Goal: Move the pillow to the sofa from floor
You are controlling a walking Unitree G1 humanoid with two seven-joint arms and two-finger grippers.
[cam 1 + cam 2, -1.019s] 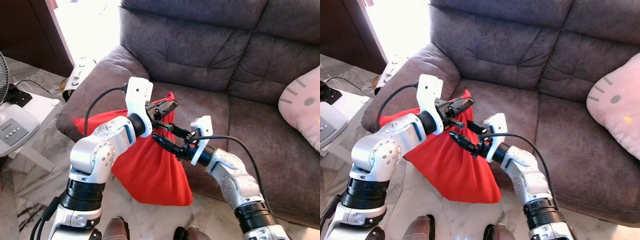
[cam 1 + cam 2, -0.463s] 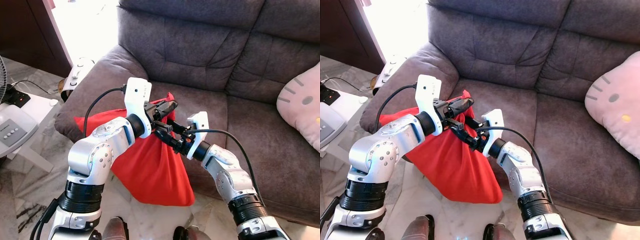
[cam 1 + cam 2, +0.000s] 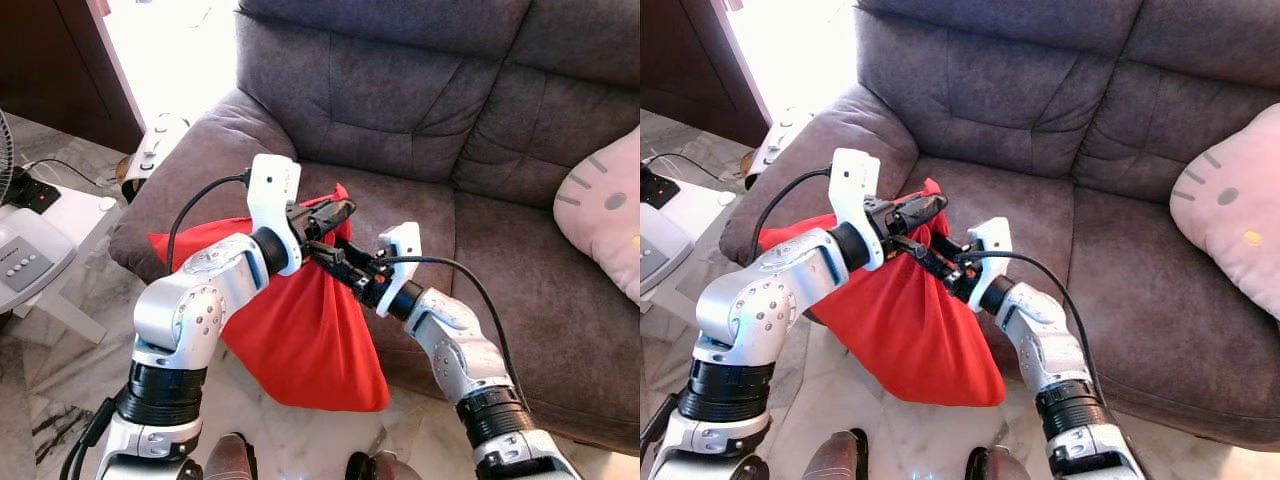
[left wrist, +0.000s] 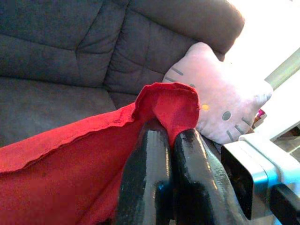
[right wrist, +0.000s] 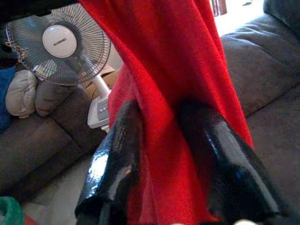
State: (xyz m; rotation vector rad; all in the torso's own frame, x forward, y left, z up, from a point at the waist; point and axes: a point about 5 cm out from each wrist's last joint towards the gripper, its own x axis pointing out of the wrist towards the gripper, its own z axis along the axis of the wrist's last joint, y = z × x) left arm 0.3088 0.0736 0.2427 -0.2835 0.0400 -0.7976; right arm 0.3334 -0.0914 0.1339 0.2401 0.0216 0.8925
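Grey sofa (image 3: 400, 110) behind; both claws pinch the red pillow (image 3: 300, 330).

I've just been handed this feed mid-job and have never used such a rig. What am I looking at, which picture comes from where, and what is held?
This is a humanoid robot with two silver arms. The two wide pictures come from its head camera, looking down. The two close-ups come from cameras on its wrists. The left pincer is shut on the top corner of a red pillow, which hangs before the brown sofa. The right pincer has its fingers around the gathered cloth just below. A pink cat-face cushion lies on the sofa seat, and a white fan stands beside the sofa.
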